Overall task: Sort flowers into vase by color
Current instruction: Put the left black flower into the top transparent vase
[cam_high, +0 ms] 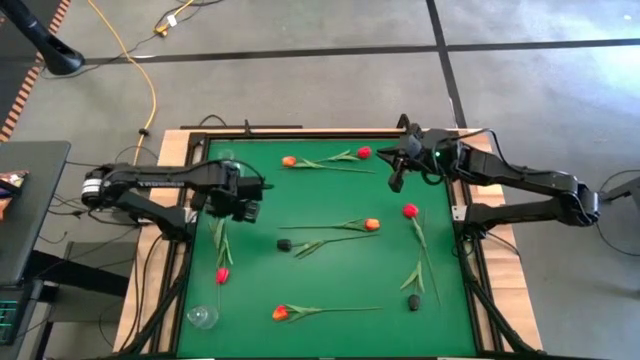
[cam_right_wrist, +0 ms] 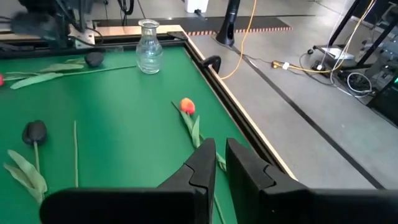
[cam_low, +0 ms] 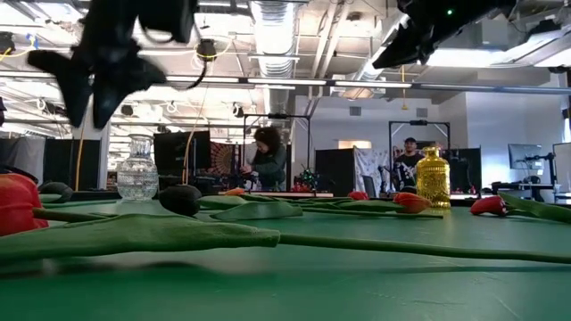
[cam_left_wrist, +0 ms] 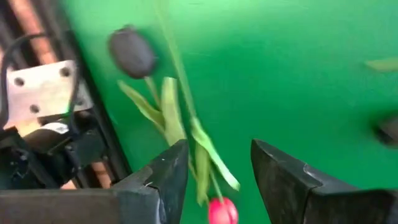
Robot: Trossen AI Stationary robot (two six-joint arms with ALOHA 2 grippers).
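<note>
Grey floor with yellow cable, ceiling ducts overhead
</note>
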